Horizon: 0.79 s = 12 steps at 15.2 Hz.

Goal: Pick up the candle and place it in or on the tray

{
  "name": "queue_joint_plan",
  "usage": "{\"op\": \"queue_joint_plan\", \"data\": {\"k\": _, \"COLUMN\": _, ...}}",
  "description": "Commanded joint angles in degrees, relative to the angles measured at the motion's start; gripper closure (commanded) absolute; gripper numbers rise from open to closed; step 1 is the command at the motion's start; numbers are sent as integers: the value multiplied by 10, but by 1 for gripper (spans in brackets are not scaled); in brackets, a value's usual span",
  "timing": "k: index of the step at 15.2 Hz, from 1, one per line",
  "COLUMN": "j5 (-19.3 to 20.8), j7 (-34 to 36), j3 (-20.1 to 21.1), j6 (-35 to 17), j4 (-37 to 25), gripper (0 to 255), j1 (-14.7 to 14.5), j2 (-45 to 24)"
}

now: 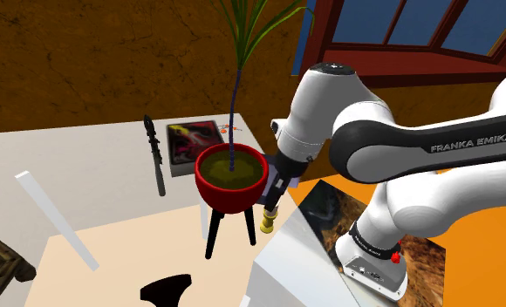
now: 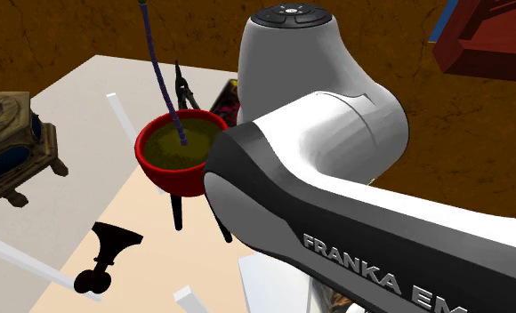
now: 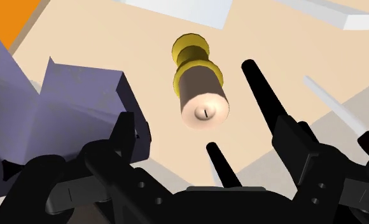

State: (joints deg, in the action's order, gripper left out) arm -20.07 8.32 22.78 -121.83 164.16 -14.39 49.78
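Red pot (image 1: 229, 195) holds soil (image 1: 218, 168) and stem (image 1: 233, 113); candle (image 3: 202, 92) stands nearby.

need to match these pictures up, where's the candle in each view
Shoulder view: candle low, right of centre, under the gripper.
Second exterior view: the white arm covers that spot.
Wrist view: centre, just beyond the open gripper.
Shared landmark: black legs of the red pot, beside the candle.

"FRANKA EMIKA" was printed in white on the arm's (image 1: 469, 144) dark band; in the second exterior view it was cut off at "FRANKA EM".
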Motion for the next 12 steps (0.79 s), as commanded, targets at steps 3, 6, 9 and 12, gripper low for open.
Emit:
{"op": "queue_joint_plan", "data": {"k": 3, "j5": -12, "j7": 0, "j3": 14, "j6": -46, "j4": 19, "gripper": 0, "j1": -3, "j2": -25}}
{"op": "queue_joint_plan", "data": {"k": 6, "j5": -21, "j7": -1, "j3": 24, "j6": -86, "j4": 33, "gripper": 0, "j1": -4, "j2": -51}}
{"op": "queue_joint_plan", "data": {"k": 9, "j5": -21, "j7": -1, "j3": 24, "j6": -86, "j4": 33, "gripper": 0, "j1": -4, "j2": -51}}
{"op": "queue_joint_plan", "data": {"k": 12, "j5": -21, "j7": -1, "j3": 24, "j6": -86, "j4": 33, "gripper": 0, "j1": -4, "j2": -51}}
